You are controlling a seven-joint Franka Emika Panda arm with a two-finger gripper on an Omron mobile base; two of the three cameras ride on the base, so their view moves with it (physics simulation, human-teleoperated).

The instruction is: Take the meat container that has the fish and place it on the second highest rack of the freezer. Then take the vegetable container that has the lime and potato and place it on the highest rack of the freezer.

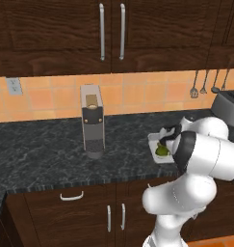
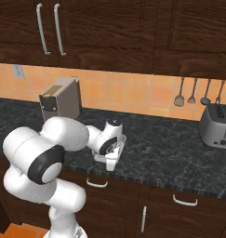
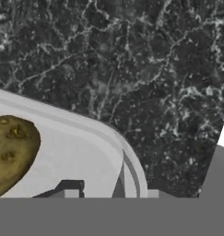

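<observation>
The vegetable container point(image 3: 62, 138) is sitting on the table point(image 3: 145, 69) at lower left of the hand view, potato point(image 3: 9, 152) inside; the gripper point(image 3: 114, 191) is straddling its rim, apparently closing for a lift, though I cannot tell whether it is clamped yet

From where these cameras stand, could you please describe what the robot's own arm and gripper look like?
The arm is made of glossy white, rounded, bulbous shell segments joined by dark grey-black bands at the joints, with no loose cables or markings that I can make out. Its wrist ends in a white cylindrical cap with a dark disc on its side. The gripper is a small white boxy hand; its finger tips are too hidden to describe.
</observation>
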